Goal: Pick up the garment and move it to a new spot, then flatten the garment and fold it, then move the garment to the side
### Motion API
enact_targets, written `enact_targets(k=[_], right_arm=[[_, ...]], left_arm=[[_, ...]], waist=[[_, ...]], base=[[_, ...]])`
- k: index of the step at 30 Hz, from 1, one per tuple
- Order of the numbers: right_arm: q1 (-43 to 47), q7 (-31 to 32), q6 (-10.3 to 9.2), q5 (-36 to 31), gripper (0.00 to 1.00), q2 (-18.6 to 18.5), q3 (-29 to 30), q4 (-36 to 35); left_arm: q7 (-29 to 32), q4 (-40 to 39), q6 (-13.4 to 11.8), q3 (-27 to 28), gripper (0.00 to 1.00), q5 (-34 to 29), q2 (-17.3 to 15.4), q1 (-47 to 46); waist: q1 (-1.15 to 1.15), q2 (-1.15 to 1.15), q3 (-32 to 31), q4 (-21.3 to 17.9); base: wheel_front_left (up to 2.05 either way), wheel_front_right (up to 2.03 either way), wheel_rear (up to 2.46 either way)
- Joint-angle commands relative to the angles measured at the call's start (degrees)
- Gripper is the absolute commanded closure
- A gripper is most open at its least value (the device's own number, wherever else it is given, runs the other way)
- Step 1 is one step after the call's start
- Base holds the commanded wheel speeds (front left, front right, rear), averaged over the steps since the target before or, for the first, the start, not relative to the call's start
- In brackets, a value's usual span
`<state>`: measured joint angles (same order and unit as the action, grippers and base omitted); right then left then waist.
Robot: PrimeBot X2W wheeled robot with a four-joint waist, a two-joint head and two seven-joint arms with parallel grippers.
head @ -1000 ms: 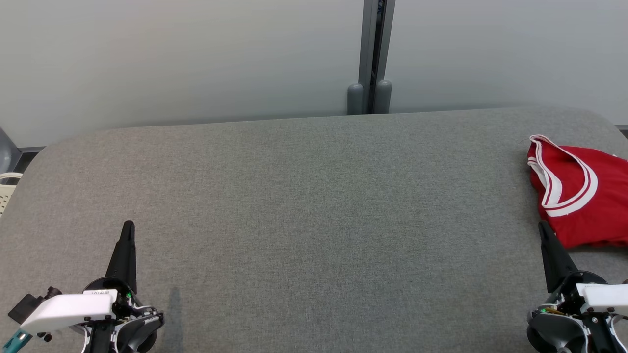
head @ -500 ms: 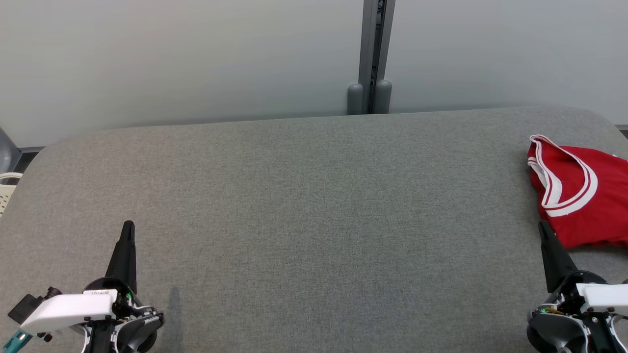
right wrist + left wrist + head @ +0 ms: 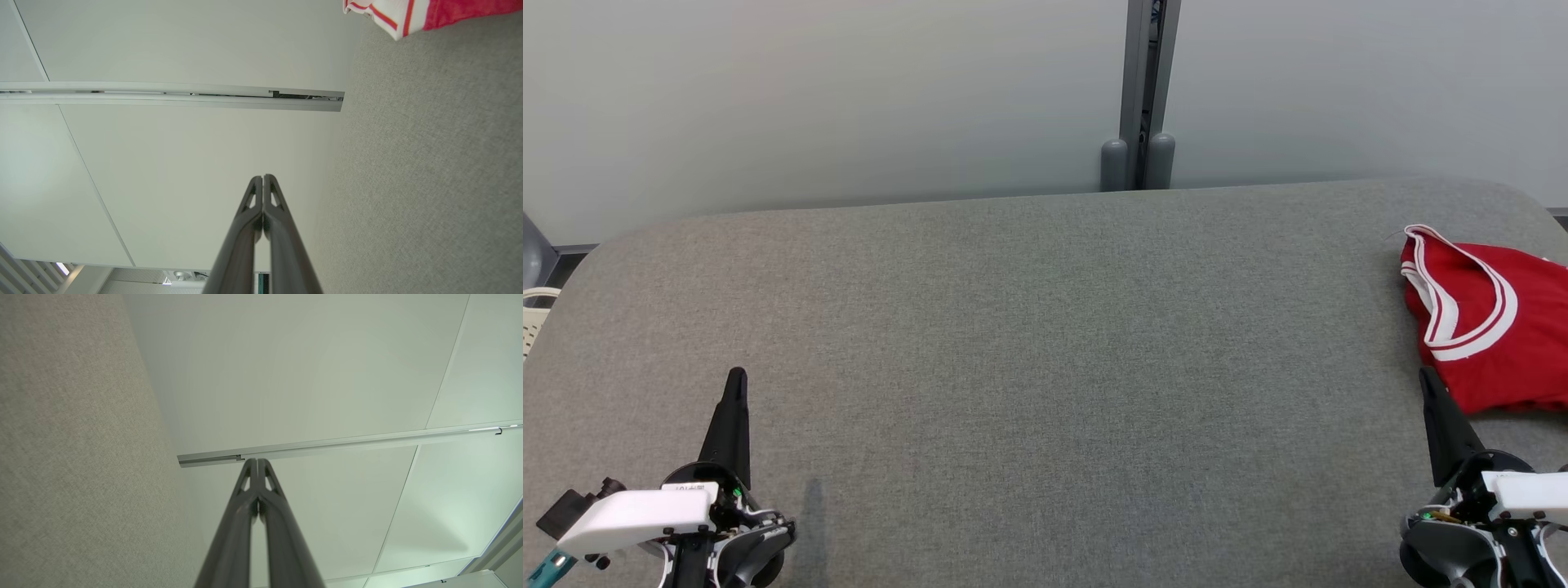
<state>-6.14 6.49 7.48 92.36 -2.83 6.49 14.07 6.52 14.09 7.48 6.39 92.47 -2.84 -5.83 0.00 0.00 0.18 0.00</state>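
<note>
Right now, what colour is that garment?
Red with white striped trim, clearest in the head view: garment.

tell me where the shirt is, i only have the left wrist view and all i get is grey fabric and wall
Observer: The red shirt lies at the far right of the table, partly cut off by the head view's edge.
Operator: is anything gripping it
Observer: No. The right gripper rests near it, jaws shut and empty.
Operator: is it flat
Observer: Its white-striped neckline faces the table's middle; whether it's flat or folded I can't tell.
</note>
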Motion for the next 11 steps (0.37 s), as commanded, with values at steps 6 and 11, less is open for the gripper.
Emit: enact_targets(k=[6,11], right_arm=[[-0.29,0.19,0.02,0.06,1.0,-0.15,0.14,0.11],[-0.29,0.18,0.02,0.06,1.0,-0.14,0.14,0.11]], left_arm=[[0.05,0.03,0.22,0.28,1.0,0.02,-0.12,-0.87],[0.06,0.03,0.22,0.3,1.0,0.0,-0.12,-0.87]], waist=[[0.0,0.0,0.0,0.0],[0.0,0.0,0.0,0.0]], base=[[0.0,0.0,0.0],[0.0,0.0,0.0]])
